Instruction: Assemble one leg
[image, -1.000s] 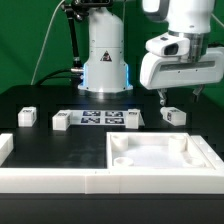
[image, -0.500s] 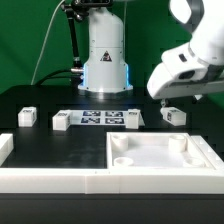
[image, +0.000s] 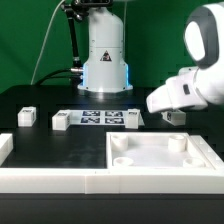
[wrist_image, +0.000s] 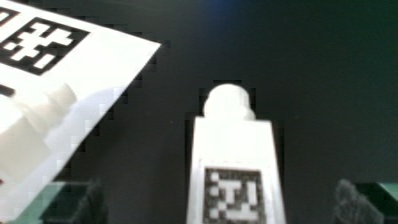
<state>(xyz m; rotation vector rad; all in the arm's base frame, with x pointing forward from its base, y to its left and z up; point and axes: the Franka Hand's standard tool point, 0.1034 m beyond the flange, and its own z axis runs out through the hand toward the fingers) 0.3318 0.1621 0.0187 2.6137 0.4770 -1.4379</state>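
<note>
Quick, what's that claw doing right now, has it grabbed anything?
Gripper: open, holding nothing. The leg lies between its jaws, which stand wide apart and are not clamped on it.

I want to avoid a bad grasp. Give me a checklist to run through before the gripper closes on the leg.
1. Jaws of the gripper open: ok.
2. The leg lies between the fingers: ok, per the wrist view.
3. The leg sits roughly centred in the gap: ok.
4. The fingers are low enough around the leg: cannot tell.
5. The tagged white part beside the leg is clear of the near finger: cannot tell.
</note>
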